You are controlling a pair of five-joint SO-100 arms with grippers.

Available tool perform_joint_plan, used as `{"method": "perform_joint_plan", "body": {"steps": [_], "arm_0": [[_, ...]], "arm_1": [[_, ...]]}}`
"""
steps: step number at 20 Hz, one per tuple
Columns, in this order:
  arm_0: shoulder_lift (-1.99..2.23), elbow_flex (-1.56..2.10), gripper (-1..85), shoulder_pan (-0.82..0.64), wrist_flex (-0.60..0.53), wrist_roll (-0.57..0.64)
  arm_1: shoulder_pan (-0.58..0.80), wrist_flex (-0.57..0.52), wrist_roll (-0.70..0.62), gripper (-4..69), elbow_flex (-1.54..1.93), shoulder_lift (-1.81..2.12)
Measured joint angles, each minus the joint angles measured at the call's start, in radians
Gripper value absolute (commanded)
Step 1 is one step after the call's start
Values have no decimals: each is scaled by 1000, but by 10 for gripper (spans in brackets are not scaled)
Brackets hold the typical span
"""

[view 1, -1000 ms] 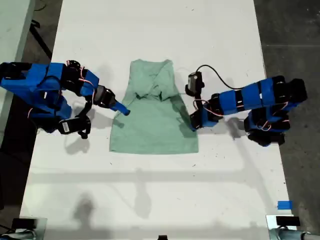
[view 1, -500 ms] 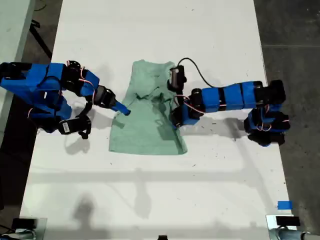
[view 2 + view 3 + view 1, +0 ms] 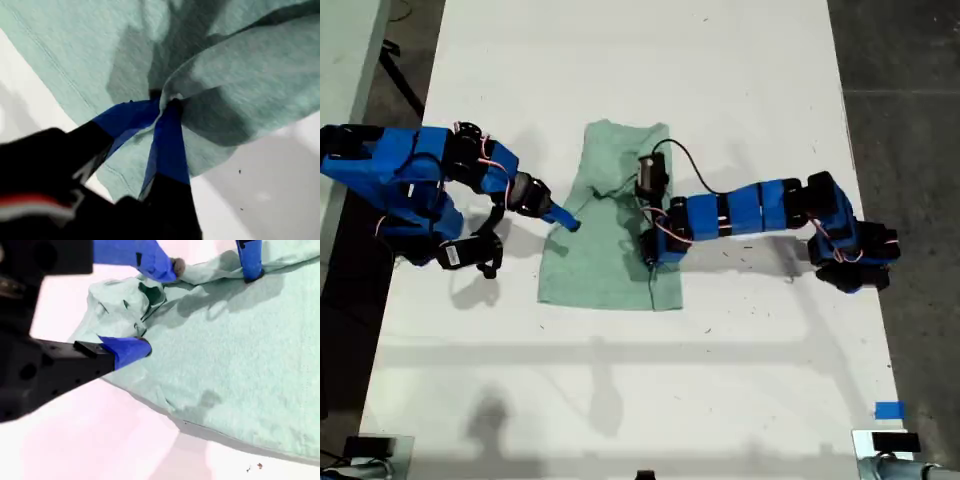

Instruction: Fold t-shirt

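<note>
With the t-shirt (image 3: 600, 270) flat mid-tabletop (image 3: 620, 60), my first hand (image 3: 165, 102) clenched on its folded-over edge and my second hand (image 3: 155, 307) spread open at the opposite edge, that thin pinch may slip, or the unpinned cloth drag and bunch

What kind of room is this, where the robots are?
Probably a robot lab or workshop: a long white table on a bare grey floor, two blue arms, and a t-shirt for folding practice.
</note>
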Motion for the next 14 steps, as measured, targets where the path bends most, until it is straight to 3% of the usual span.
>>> {"method": "perform_joint_plan", "body": {"steps": [2, 9, 14], "arm_0": [[0, 0, 246, 0, 0, -3], [0, 54, 250, 84, 34, -135], [0, 160, 252, 175, 40, -273]], "arm_1": [[8, 112, -9, 354, -121, 5], [81, 399, -72, 326, -104, 304], [144, 422, -86, 284, 172, 540]]}}
